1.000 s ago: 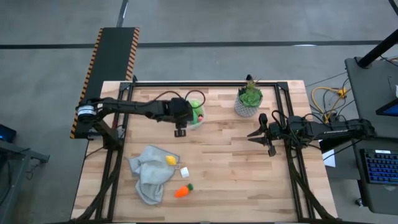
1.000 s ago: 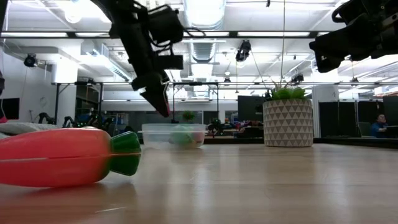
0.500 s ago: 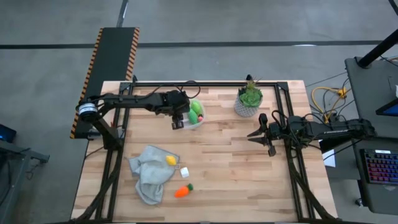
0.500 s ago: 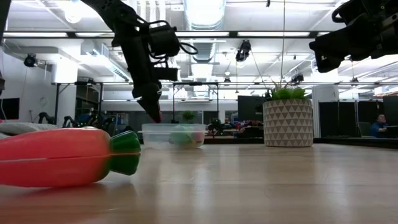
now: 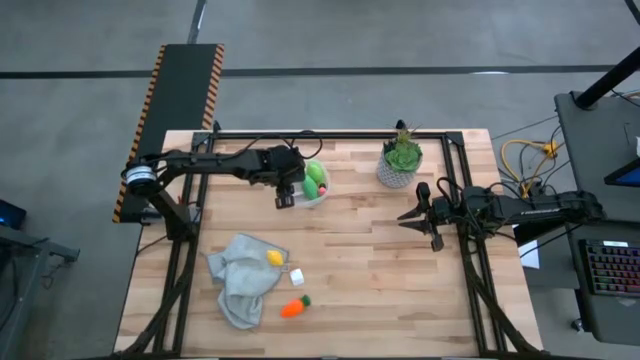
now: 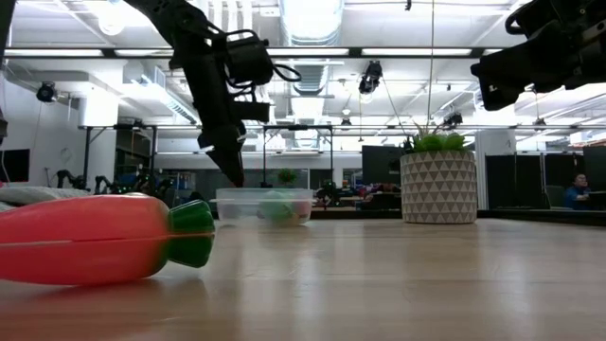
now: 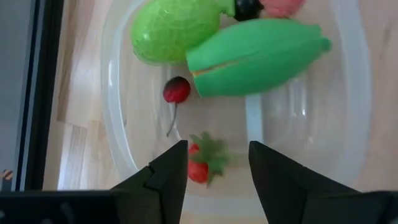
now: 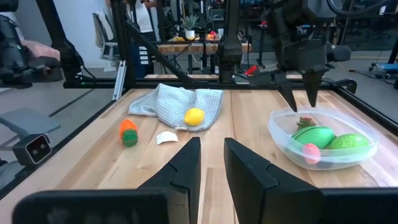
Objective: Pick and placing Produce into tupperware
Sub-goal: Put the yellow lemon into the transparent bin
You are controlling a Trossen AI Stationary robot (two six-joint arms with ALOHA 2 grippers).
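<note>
The left gripper (image 5: 287,200) is hanging just above the left rim of the tupperware (image 5: 318,196), fingers apart and holding nothing. The tupperware is sitting on the far middle of the table (image 5: 380,270), containing green pieces (image 7: 255,50), a cherry (image 7: 176,91) and a strawberry (image 7: 200,163). The lemon (image 5: 274,257) is lying on a grey cloth (image 5: 240,280) near left, the carrot (image 5: 293,307) nearer still. The right gripper (image 5: 416,213) is waiting open at the right

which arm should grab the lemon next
Left. The left gripper hangs open over the tupperware, on the lemon's side of the table; the right gripper waits farther off, by the right edge.
</note>
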